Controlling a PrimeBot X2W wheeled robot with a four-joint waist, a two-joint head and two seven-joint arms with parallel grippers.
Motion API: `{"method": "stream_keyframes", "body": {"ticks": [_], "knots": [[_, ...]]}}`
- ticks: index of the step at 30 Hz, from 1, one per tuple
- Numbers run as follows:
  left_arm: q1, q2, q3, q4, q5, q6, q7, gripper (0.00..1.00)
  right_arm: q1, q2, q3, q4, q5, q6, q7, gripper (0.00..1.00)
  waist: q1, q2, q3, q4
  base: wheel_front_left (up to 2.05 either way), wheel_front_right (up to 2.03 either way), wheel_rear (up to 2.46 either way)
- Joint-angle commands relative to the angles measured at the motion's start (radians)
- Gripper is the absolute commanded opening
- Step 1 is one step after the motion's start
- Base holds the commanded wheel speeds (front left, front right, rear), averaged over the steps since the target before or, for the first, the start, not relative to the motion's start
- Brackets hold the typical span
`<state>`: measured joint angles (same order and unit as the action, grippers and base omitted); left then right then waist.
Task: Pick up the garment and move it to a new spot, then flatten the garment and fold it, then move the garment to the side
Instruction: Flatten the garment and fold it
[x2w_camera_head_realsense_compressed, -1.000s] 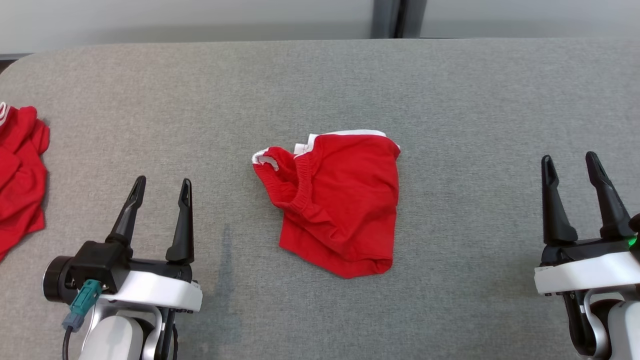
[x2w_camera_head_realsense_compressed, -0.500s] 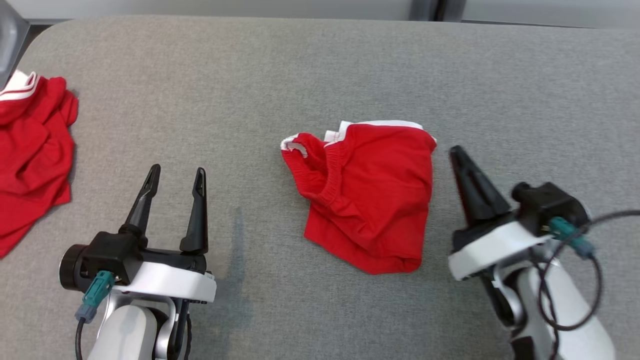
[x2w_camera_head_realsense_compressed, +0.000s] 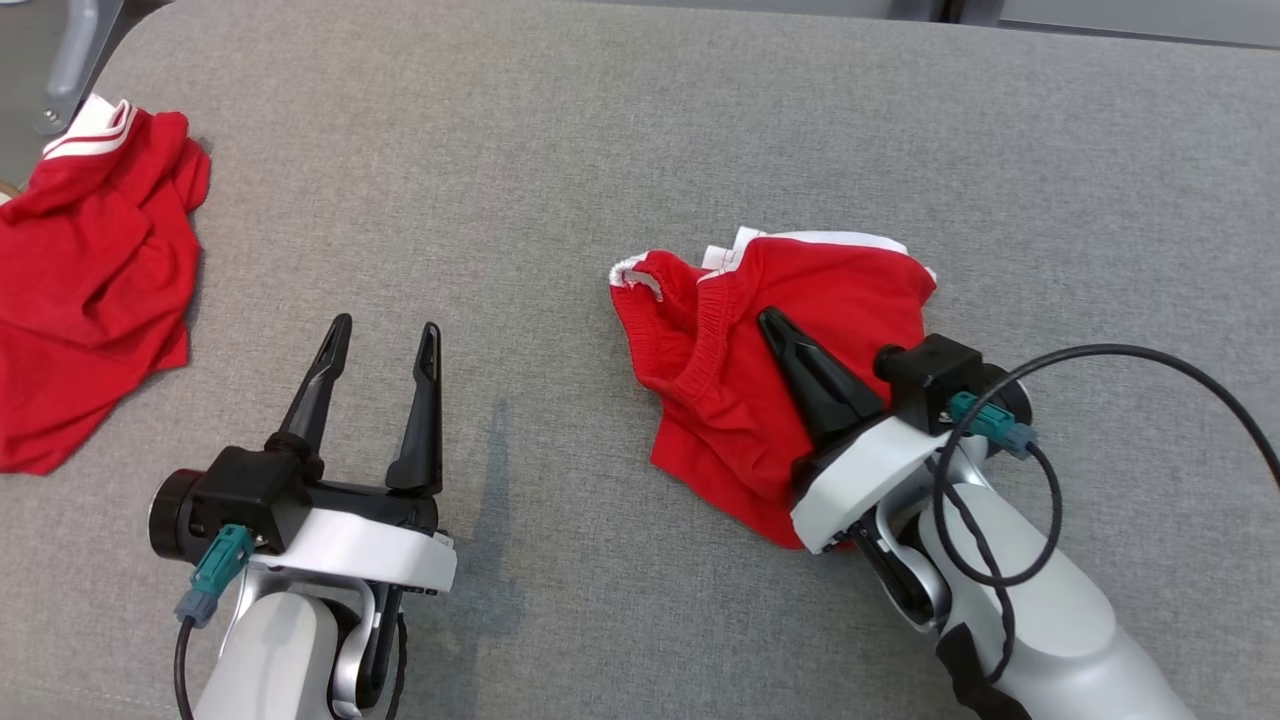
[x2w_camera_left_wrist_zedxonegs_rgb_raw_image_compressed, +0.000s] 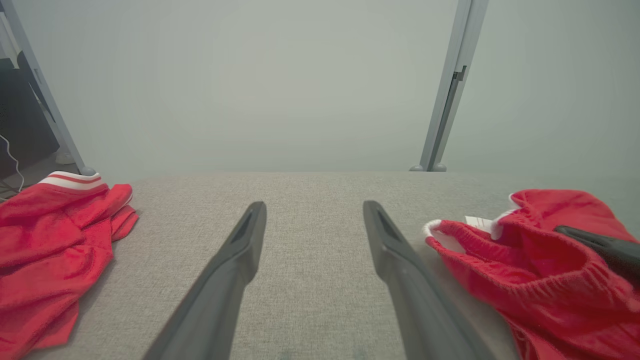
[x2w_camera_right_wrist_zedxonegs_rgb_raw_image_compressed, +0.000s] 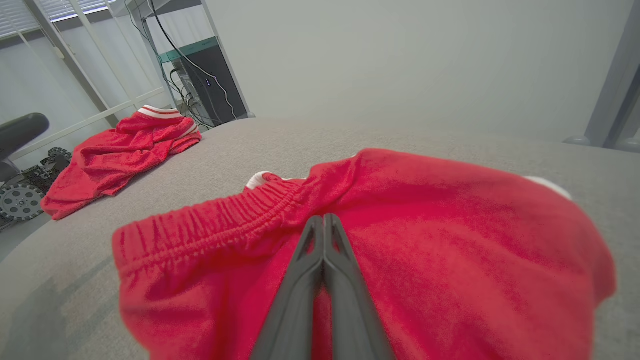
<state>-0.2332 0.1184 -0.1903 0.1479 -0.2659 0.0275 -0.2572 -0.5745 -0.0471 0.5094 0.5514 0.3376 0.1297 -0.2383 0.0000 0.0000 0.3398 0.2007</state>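
The garment (x2w_camera_head_realsense_compressed: 850, 300) is a pair of red shorts with white trim and an elastic waistband, lying crumpled at the middle of the grey table (x2w_camera_head_realsense_compressed: 600, 130). My right gripper (x2w_camera_head_realsense_compressed: 768, 318) is shut, its two fingers pressed together and lying over the middle of the shorts, tips pointing at the waistband. The right wrist view shows the closed tips (x2w_camera_right_wrist_zedxonegs_rgb_raw_image_compressed: 324, 217) just above the red cloth (x2w_camera_right_wrist_zedxonegs_rgb_raw_image_compressed: 450, 225), with no fold caught between them. My left gripper (x2w_camera_head_realsense_compressed: 385, 328) stands open over bare table, left of the shorts (x2w_camera_left_wrist_zedxonegs_rgb_raw_image_compressed: 530, 250), with nothing between its fingers (x2w_camera_left_wrist_zedxonegs_rgb_raw_image_compressed: 240, 260).
A second red garment (x2w_camera_head_realsense_compressed: 90, 290) with white-striped trim lies bunched at the table's far left edge (x2w_camera_left_wrist_zedxonegs_rgb_raw_image_compressed: 45, 235). Metal frame posts (x2w_camera_left_wrist_zedxonegs_rgb_raw_image_compressed: 445, 100) stand behind the table. A cable loops from my right wrist (x2w_camera_head_realsense_compressed: 1050, 480).
My right arm has swung in from the right edge to over the shorts, and its jaws have closed. The head camera shifted down and left. The left gripper stays put.
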Motion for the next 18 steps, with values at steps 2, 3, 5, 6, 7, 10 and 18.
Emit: {"method": "stream_keyframes", "body": {"ticks": [2, 3, 5, 6, 7, 10, 18], "knots": [[-0.017, 0.001, -0.002, 0.006, 0.004, -0.001, -0.006, 1.00, -0.034, -0.007, 0.046, 0.035, 0.039, 0.002, -0.011, 0.00, 0.0000, 0.0000, 0.004, 0.009, 0.00, 0.00, 0.00], [-0.019, -0.001, -0.002, 0.008, 0.004, -0.002, -0.006, 1.00, -0.042, -0.007, 0.068, 0.045, 0.049, 0.002, -0.013, 0.00, 0.0000, 0.0000, 0.005, 0.010, 0.00, 0.00, 0.00], [-0.022, -0.003, -0.003, 0.010, 0.005, -0.004, -0.006, 1.00, -0.058, -0.007, 0.112, 0.064, 0.076, 0.002, -0.017, 0.00, 0.0000, 0.0000, 0.007, 0.014, 0.00, 0.00, 0.00], [-0.023, -0.004, -0.003, 0.011, 0.006, -0.005, -0.006, 1.00, -0.066, -0.007, 0.138, 0.071, 0.084, 0.002, -0.018, 0.00, 0.0000, 0.0000, 0.008, 0.015, 0.00, 0.00, 0.00], [-0.024, -0.005, -0.003, 0.012, 0.006, -0.007, -0.006, 1.00, -0.073, -0.007, 0.162, 0.076, 0.092, 0.002, -0.019, 0.00, 0.0000, 0.0000, 0.009, 0.015, 0.00, 0.00, 0.00], [-0.026, -0.007, -0.003, 0.017, 0.006, -0.010, -0.006, 1.00, -0.088, -0.007, 0.233, 0.101, 0.118, 0.002, -0.014, 0.00, 0.0000, 0.0000, 0.010, 0.015, 0.00, 0.00, 0.00], [-0.023, -0.015, 0.002, 0.012, 0.012, -0.016, -0.007, 1.00, -0.113, -0.007, 0.345, 0.147, 0.149, 0.002, -0.006, 0.00, 0.0000, 0.0000, 0.013, 0.008, 0.00, 0.00, 0.00]]}}
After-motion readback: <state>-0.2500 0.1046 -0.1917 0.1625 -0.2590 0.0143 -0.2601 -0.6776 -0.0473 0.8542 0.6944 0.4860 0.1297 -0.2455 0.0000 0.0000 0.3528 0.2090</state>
